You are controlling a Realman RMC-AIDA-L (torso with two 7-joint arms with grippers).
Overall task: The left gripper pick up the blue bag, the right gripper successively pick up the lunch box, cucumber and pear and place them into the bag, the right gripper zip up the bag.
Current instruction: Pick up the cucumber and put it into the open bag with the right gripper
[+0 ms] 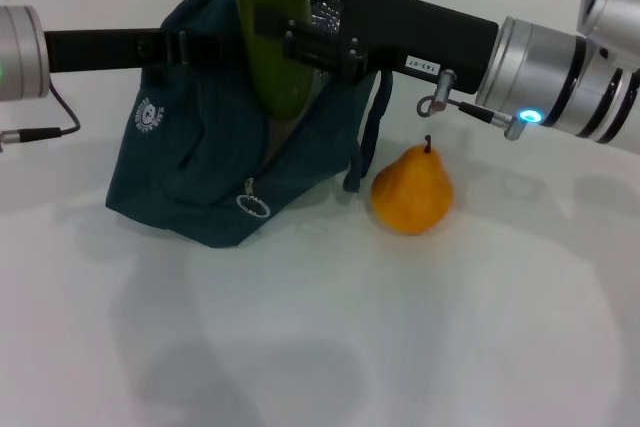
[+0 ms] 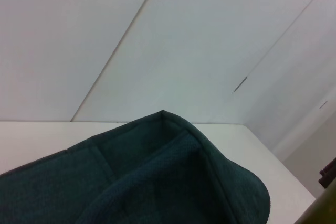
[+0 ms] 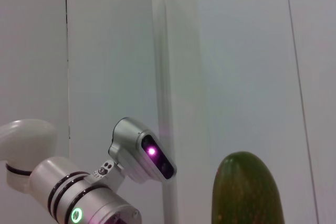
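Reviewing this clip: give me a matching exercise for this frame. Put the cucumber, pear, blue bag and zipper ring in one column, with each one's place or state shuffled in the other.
Things:
1. cucumber
2. pear
3. blue bag
4. zipper ring

Places or states:
A. standing on the table, beside the bag
B. gripped upright in the right hand, above the bag's mouth
C. hanging at the bag's front
D. held up at its top by the left hand

Pairs: 1-B, 2-A, 3-D, 4-C

Matt woven cloth on blue bag; smooth, slightly glossy cucumber; finely speckled pear; glossy white table.
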